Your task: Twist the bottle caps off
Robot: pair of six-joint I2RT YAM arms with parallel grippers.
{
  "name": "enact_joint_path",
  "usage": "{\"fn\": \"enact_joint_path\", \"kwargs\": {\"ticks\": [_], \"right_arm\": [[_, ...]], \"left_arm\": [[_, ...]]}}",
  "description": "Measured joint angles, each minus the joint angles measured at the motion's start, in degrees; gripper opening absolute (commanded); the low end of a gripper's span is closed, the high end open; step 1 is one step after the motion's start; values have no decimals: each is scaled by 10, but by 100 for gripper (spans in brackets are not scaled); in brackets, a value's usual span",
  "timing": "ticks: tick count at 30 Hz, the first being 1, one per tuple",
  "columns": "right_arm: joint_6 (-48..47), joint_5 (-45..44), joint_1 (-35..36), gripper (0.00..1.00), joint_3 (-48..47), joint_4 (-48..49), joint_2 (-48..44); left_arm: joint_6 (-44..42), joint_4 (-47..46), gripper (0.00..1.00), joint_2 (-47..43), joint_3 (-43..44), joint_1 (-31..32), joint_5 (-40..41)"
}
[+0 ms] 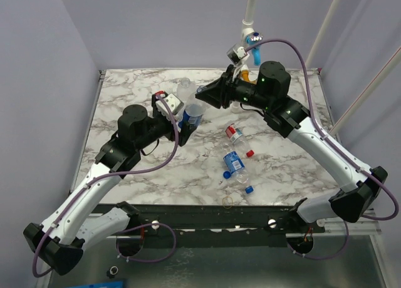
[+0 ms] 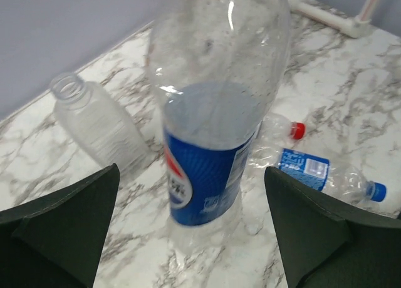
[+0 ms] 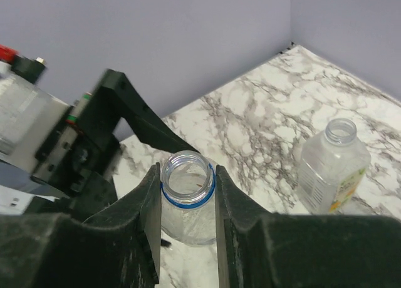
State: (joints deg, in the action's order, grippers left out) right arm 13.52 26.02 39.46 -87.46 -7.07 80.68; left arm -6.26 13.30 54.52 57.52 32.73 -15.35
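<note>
A clear bottle with a blue label [image 1: 191, 117] is held up above the marble table [image 1: 138, 91]. Its neck [image 3: 187, 177] is open, with a blue ring and no cap. My right gripper [image 3: 187, 178] is shut on that neck from the side, also seen in the top view [image 1: 199, 101]. My left gripper [image 2: 191, 172] is open, its fingers wide apart on either side of the bottle's label [image 2: 203, 169] without touching it. A red-labelled bottle [image 1: 234, 134] and a second blue-labelled bottle [image 1: 233, 162] lie nearby, with a red cap [image 2: 297, 130] and a blue cap [image 2: 376, 191] at their ends.
A wider clear bottle without a cap [image 2: 94, 122] stands behind the held one; it also shows in the right wrist view [image 3: 335, 159]. A small blue cap [image 1: 227, 174] and a yellowish rubber-band ring [image 1: 228, 201] lie near the front edge. A white post [image 1: 249, 12] rises at the back.
</note>
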Motion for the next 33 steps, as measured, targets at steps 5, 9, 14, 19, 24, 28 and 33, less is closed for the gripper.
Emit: {"fn": "enact_joint_path", "kwargs": {"ticks": [5,9,14,19,24,28,33], "right_arm": [[-44,-24,0,2,25,2,24],[-70,-35,0,2,33,10,77],[-90,-55,5,2,32,30,148],[-123,-96,35,2,6,54,217],[-166,-139,75,2,-44,87,282],[-177,-148,85,2,-70,111,317],[-175,-151,84,11,-93,136,351]], "left_arm": [[-7,40,99,-53,-14,0,118],[-15,69,99,-83,-11,-2,196],[-16,109,99,-84,21,-5,249],[-13,129,99,-80,46,-8,287],[2,136,99,-80,61,-17,339],[19,157,99,-76,92,-27,353],[37,174,99,-65,130,-32,353]]}}
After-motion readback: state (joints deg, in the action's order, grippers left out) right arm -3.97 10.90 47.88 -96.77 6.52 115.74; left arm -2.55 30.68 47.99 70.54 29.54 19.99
